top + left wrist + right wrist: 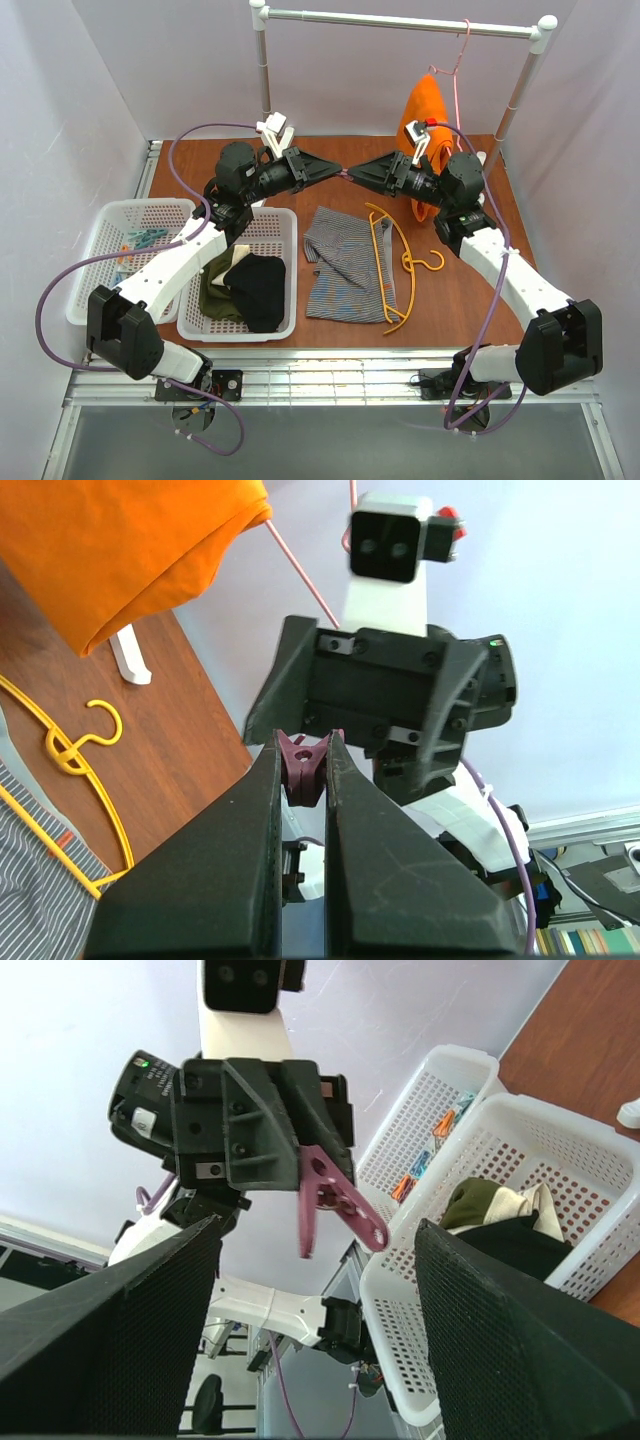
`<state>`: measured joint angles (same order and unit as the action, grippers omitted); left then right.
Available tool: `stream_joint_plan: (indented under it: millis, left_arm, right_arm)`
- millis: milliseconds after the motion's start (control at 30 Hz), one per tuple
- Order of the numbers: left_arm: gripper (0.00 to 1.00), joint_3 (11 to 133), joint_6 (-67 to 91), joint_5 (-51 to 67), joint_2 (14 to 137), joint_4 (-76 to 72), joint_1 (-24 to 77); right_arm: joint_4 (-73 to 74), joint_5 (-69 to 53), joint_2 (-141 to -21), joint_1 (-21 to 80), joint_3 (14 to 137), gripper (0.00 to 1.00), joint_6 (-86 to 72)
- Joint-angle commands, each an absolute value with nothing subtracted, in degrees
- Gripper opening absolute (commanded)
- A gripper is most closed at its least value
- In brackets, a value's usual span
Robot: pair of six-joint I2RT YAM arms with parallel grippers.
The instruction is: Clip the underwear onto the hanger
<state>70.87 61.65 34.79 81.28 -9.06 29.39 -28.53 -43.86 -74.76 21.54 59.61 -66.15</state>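
Top view: grey finely striped boxer-brief underwear [340,265] flat on brown wooden table [460,290], yellow-orange plastic hanger [387,262] lying over its right edge. Left hand [335,172] and right hand [352,175] nearly tip to tip above far table.
Left wrist view: left hand clamped on mauve plastic clothes peg [303,768].
Right wrist view: right hand spread wide, holding nothing; peg at its gap.

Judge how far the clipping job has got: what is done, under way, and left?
Done: the underwear lies spread on the table, the yellow hanger laid across it. In hand: the left gripper pinches a purple clothes peg, facing the open right gripper. Left: no peg joins garment and hanger yet.
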Motion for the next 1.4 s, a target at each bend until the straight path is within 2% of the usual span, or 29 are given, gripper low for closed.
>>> stream_joint_plan:
  millis: [0, 300, 433, 867, 1100, 1267, 1367]
  left_arm:
    - [0.0, 72.6, 62.0, 33.8, 80.6, -11.1, 29.6]
    - [0.0, 71.8, 62.9, 34.5, 80.8, -12.3, 29.7]
    - [0.0, 71.8, 63.1, 35.1, 81.1, -12.7, 29.8]
    - [0.0, 72.2, 63.5, 36.4, 82.4, -13.6, 30.3]
    - [0.0, 72.1, 63.5, 35.9, 82.3, -13.7, 30.5]
    - [0.0, 72.2, 64.0, 36.6, 82.9, -13.6, 30.4]
    - [0.24, 72.2, 64.2, 36.7, 83.1, -13.7, 30.5]
  right_arm:
    - [-31.4, -45.2, -75.1, 21.5, 58.9, 0.69, -67.1]
    - [-32.2, -45.1, -75.3, 21.6, 59.1, 0.63, -67.1]
    - [-32.4, -44.9, -75.2, 21.4, 59.0, 0.53, -67.1]
    - [-35.2, -44.4, -75.0, 21.5, 58.8, 0.37, -67.2]
    - [-36.6, -44.8, -75.1, 21.5, 58.3, 0.23, -68.0]
    - [-37.2, -44.9, -75.2, 21.5, 58.2, 0.18, -68.3]
    - [-37.4, -44.8, -75.1, 21.5, 58.1, 0.15, -68.3]
